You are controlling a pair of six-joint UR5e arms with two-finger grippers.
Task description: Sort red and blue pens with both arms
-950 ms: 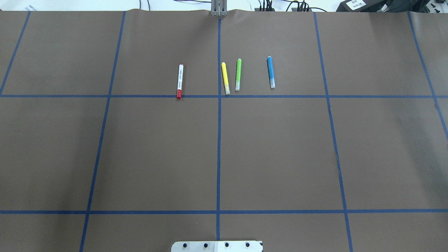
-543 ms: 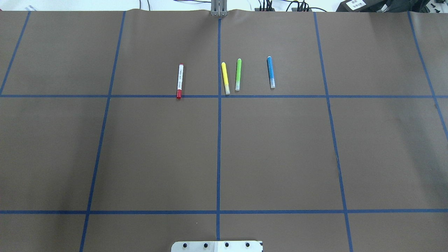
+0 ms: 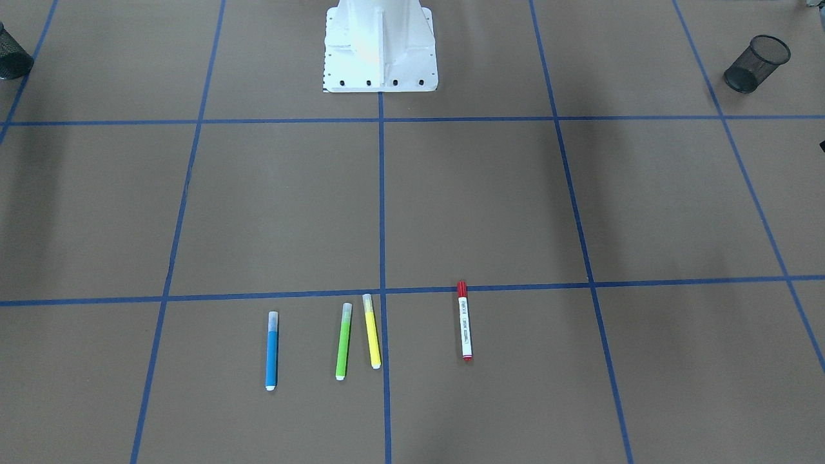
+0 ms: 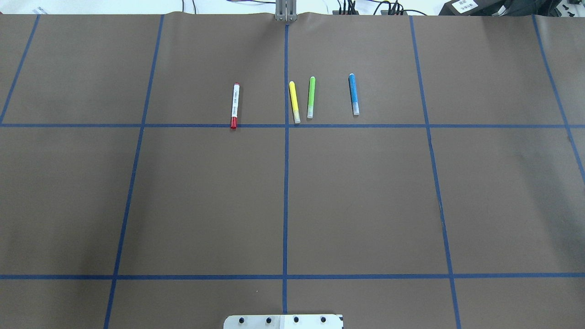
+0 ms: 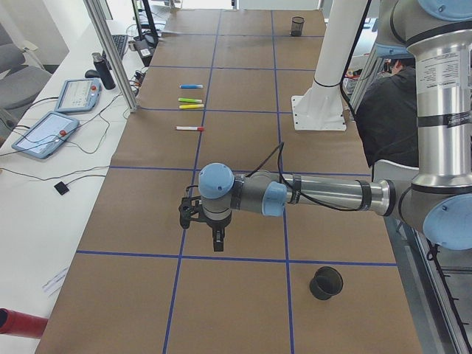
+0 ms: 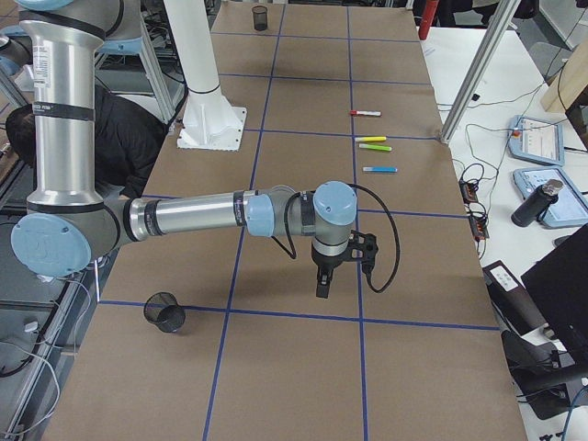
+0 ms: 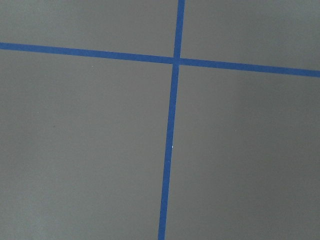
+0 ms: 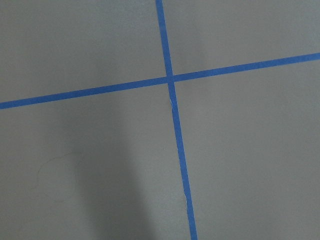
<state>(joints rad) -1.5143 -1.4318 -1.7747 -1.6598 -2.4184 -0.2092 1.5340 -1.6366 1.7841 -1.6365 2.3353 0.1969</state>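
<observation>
The red pen [image 4: 235, 106], a white-barrelled marker with a red cap, lies left of the centre tape line; it also shows in the front view [image 3: 464, 321]. The blue pen [image 4: 353, 94], a highlighter with a clear cap, lies to the right [image 3: 272, 351]. Neither gripper appears in the overhead or front view. My left gripper [image 5: 218, 240] hangs over the table's near end in the left side view, far from the pens. My right gripper [image 6: 322, 280] hangs likewise in the right side view. I cannot tell whether either is open or shut. Both wrist views show only brown paper and tape.
A yellow highlighter [image 4: 294, 101] and a green highlighter [image 4: 311, 97] lie between the two pens. Black mesh cups stand near the robot's side at each end [image 3: 754, 64] [image 3: 9, 55]. A person in dark clothes sits behind the base [image 5: 383, 110].
</observation>
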